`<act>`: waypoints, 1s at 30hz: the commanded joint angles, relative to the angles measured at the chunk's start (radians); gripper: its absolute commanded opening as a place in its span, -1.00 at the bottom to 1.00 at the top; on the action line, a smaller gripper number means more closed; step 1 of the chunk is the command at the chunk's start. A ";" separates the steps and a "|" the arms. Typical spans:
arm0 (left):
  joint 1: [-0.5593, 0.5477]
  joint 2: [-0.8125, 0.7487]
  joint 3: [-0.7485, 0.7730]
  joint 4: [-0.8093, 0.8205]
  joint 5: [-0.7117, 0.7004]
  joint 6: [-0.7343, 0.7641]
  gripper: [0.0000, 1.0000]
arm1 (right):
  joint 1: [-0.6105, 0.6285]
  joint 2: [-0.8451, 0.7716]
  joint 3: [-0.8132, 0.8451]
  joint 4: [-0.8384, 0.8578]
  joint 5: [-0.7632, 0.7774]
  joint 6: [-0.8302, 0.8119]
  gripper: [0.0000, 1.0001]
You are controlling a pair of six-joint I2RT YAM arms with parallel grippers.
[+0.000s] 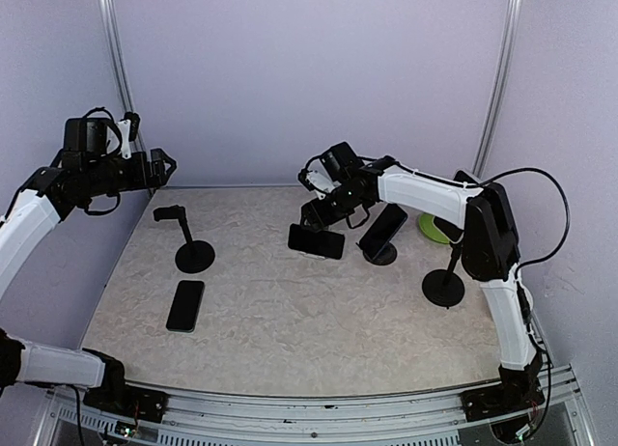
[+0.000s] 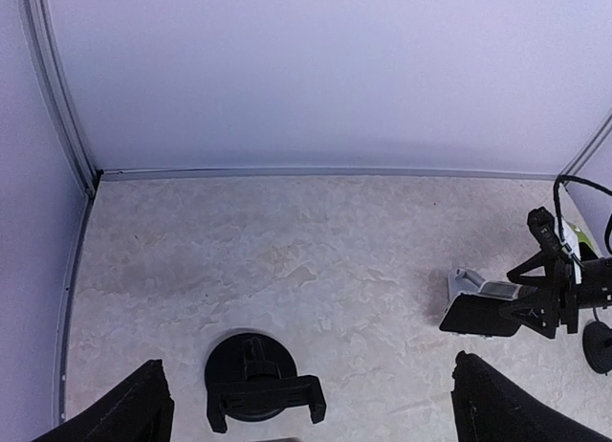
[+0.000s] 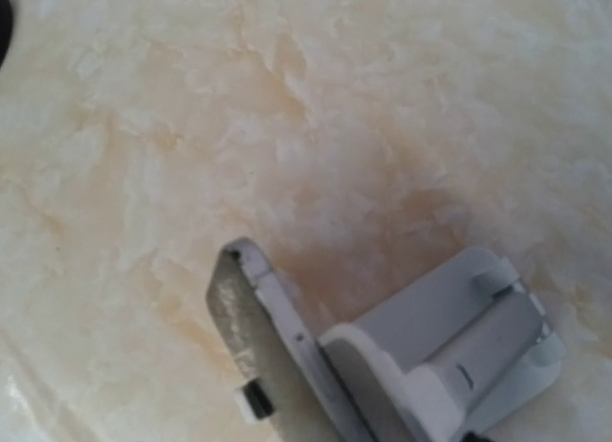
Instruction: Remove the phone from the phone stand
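A black phone (image 1: pixel 316 241) stands in landscape on a light grey stand (image 3: pixel 449 346) mid-table. It also shows in the left wrist view (image 2: pixel 481 315). My right gripper (image 1: pixel 324 214) reaches down onto the phone's top edge. In the right wrist view the phone's grey edge (image 3: pixel 277 318) fills the bottom middle, and the jaws are still part open. My left gripper (image 1: pixel 164 166) is raised high at the far left. It is open and empty (image 2: pixel 308 389), with both dark fingers (image 2: pixel 129 408) wide apart.
An empty black clamp stand (image 1: pixel 191 245) stands left of centre, also in the left wrist view (image 2: pixel 258 385). A second phone (image 1: pixel 185 304) lies flat near it. Another phone leans on a black stand (image 1: pixel 383 231). A further black stand (image 1: pixel 444 287) and a green object (image 1: pixel 432 228) sit at the right.
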State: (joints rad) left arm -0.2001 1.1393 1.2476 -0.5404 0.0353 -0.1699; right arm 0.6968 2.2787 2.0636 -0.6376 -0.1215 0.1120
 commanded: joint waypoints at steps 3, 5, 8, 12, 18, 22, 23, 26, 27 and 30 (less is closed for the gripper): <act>-0.011 -0.001 0.036 -0.004 -0.032 0.029 0.98 | -0.017 0.037 0.031 0.000 0.031 -0.005 0.26; -0.013 -0.001 0.035 -0.006 -0.035 0.031 0.98 | -0.019 0.043 0.033 0.001 0.033 -0.005 0.23; -0.015 0.004 0.035 -0.008 -0.035 0.037 0.98 | -0.022 0.051 0.035 -0.002 0.036 -0.005 0.19; -0.017 0.007 0.035 -0.010 -0.036 0.042 0.98 | -0.025 0.063 0.036 -0.010 0.043 -0.008 0.15; -0.020 0.007 0.035 -0.013 -0.036 0.050 0.98 | -0.031 0.071 0.042 -0.010 0.039 -0.013 0.19; -0.021 0.007 0.034 -0.014 -0.041 0.056 0.98 | -0.031 0.076 0.051 -0.013 0.009 -0.025 0.08; -0.021 0.006 0.034 -0.013 -0.042 0.058 0.98 | -0.031 0.076 0.051 -0.014 -0.001 -0.028 0.05; -0.020 0.007 0.036 -0.013 -0.045 0.061 0.98 | -0.031 0.077 0.050 -0.020 -0.033 -0.038 0.00; -0.020 0.007 0.036 -0.012 -0.045 0.061 0.98 | -0.031 0.079 0.051 -0.026 -0.045 -0.042 -0.02; -0.021 0.007 0.035 -0.012 -0.046 0.062 0.98 | -0.031 0.083 0.047 -0.043 -0.076 -0.058 -0.04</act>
State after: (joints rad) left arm -0.2157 1.1408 1.2526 -0.5549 0.0029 -0.1246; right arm 0.6708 2.3413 2.0853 -0.6472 -0.1318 0.0814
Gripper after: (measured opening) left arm 0.988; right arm 0.484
